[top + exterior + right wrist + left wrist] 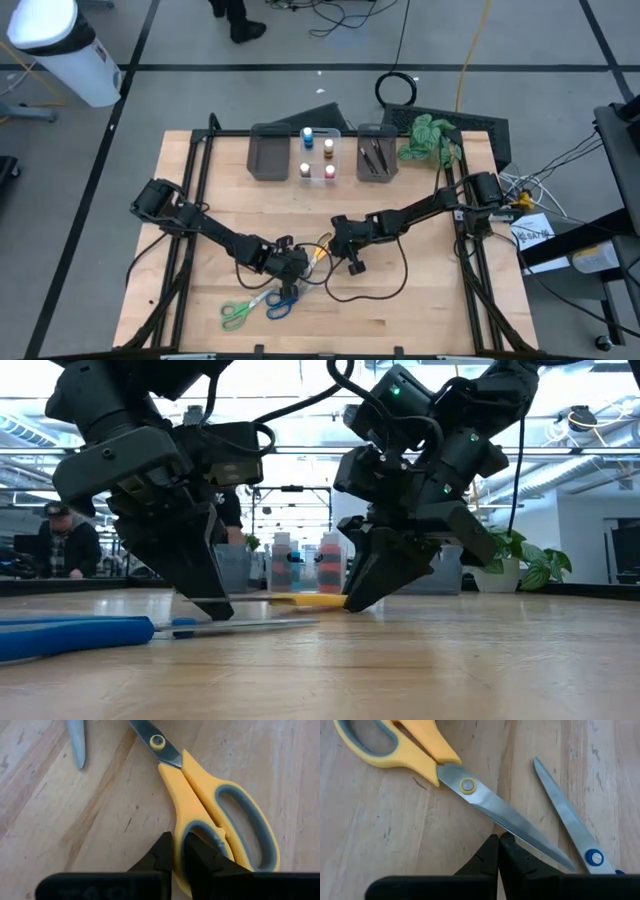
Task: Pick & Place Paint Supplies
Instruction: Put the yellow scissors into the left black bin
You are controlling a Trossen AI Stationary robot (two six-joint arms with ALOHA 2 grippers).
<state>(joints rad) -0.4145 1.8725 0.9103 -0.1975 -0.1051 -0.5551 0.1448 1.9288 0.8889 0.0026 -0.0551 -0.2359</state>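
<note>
Near the bench's (400,300) middle lie the yellow-handled scissors (210,815), the right gripper (177,852) clamped on a handle loop, the left gripper (499,851) closed at the blades. Blue-handled scissors (283,303) and green-handled scissors (238,314) lie nearer, leftward.

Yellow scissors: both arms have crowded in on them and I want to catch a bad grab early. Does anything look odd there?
Yes. Both grippers are on the same yellow scissors: the left gripper is shut at the blade, the right gripper shut on a handle loop. The blue scissors lie close beside them.
</note>
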